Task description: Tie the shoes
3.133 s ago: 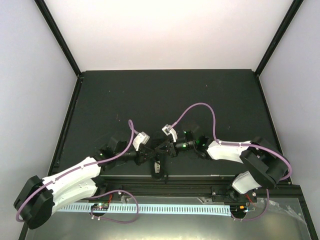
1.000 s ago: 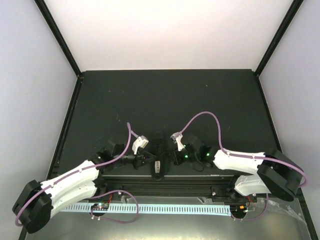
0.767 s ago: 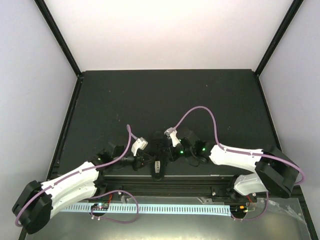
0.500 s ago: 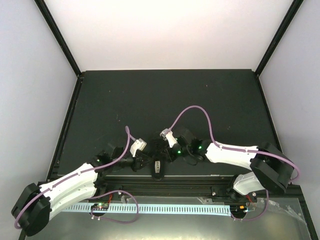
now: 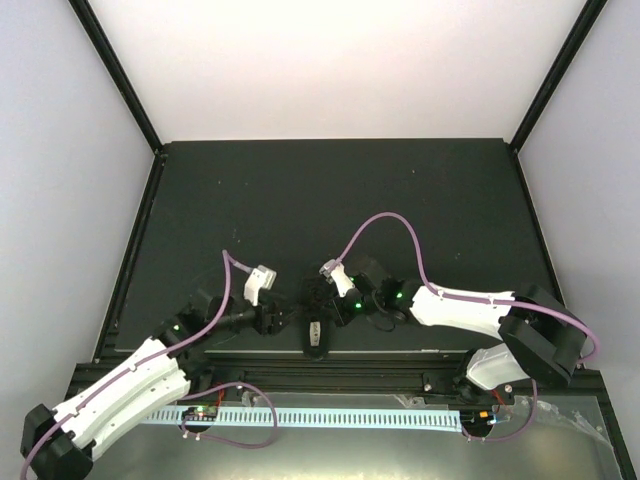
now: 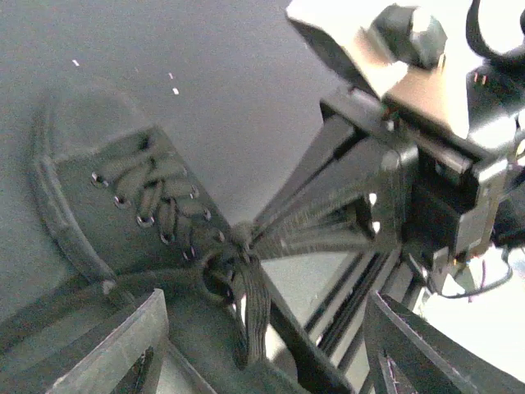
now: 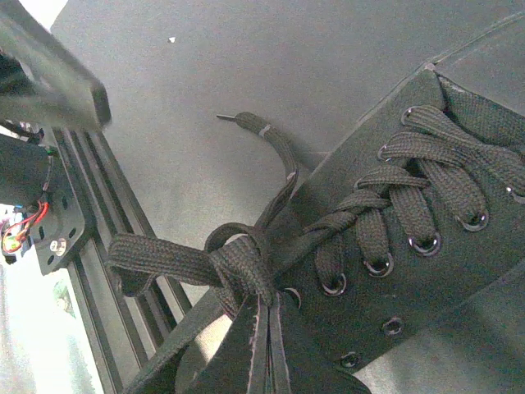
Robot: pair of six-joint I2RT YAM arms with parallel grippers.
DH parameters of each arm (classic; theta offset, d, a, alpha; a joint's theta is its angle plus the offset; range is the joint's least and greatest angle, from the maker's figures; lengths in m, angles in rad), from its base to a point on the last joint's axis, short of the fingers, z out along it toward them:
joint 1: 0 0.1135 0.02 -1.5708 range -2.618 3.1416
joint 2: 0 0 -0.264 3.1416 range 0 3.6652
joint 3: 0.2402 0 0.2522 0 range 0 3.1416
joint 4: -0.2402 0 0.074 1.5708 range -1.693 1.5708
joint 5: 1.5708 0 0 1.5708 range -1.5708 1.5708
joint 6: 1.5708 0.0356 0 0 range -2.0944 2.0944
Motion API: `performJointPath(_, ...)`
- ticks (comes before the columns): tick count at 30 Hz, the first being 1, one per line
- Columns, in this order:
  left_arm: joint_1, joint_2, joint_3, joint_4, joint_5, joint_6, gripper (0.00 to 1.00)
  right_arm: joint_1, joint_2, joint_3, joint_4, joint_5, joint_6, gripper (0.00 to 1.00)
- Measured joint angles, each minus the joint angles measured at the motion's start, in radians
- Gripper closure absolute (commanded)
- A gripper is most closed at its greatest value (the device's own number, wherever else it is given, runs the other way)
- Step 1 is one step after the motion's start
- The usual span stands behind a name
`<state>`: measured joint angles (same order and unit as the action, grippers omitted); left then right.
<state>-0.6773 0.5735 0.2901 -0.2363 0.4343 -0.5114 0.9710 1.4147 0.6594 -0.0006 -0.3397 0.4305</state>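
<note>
At the left, reaching in low from the near corner: left arm, left jaws spread wide and gripping nothing, one of the fingers at each lower corner of the wrist view. Just ahead of them: shoe, small, narrow and black, lying at the near edge of the worktop, midway between the two arms, pale patch toward the bases. Laces crossed through the eyelets and gathered into a knot at the shoe's opening. One flat loop out to the side, and one free end lying on the worktop. At the right: right arm, right jaws closed tight on the laces, right at the knot.
</note>
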Motion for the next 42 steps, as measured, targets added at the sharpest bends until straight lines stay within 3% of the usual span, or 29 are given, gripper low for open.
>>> performJointPath(4, 0.036, 0.000, 0.027, -0.003, -0.045, -0.024, 0.40, 0.000, 0.000, 0.000, 0.000, 0.000, 0.000, 0.98)
performJointPath(9, 0.082, 0.147, 0.030, 0.013, -0.042, -0.051, 0.49, 0.000, 0.000, -0.003, 0.001, 0.001, 0.001, 0.99)
performJointPath(17, 0.089, 0.354, 0.035, 0.061, 0.059, -0.053, 0.56, 0.000, 0.000, -0.007, 0.002, 0.000, 0.001, 0.98)
performJointPath(25, 0.089, 0.370, 0.035, 0.117, 0.119, -0.065, 0.53, 0.000, 0.000, -0.007, 0.007, 0.000, 0.001, 0.98)
performJointPath(42, 0.089, 0.442, 0.035, 0.192, 0.170, -0.077, 0.69, 0.000, 0.000, -0.007, 0.008, -0.001, 0.001, 0.98)
